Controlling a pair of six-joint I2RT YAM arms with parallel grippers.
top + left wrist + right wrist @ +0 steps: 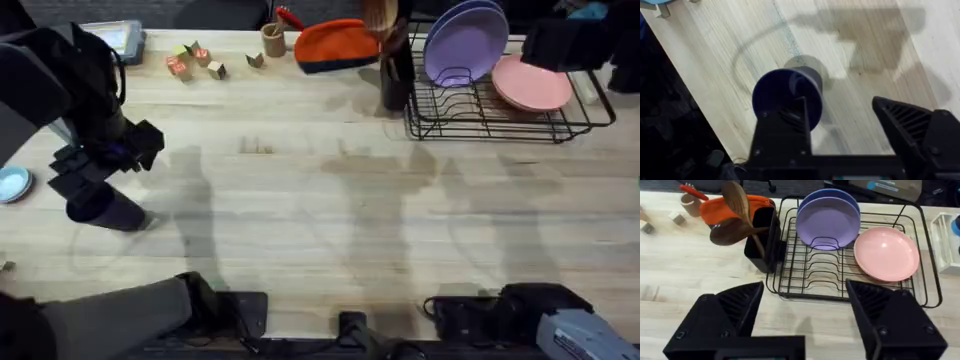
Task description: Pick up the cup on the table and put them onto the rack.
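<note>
While the cup (105, 208) stands upright on the counter (330, 200) at its far-left side, near the left edge, the left tool (842, 132) hangs right over it with its fingers spread. In the left wrist view, 1 finger (785, 135) overlaps the cup's open rim and the other finger (912, 127) sits well clear to the side, so the cup lies at the edge of the gap rather than centred in it. The cup's long axis runs vertical, straight up toward the tool. The left arm is plainly the nearer one. The right tool (805, 317) is spread and empty, looking toward the rack (850, 275) from the near side. The rack sits at the far right of the counter, well apart from the cup, holding 2 purple plates (827, 222) and 1 pink plate (887, 252), with a black utensil holder (762, 237) touching its left end. My judgement: the grasp needs a small sideways correction before closing, then a long carry rightward and away.
</note>
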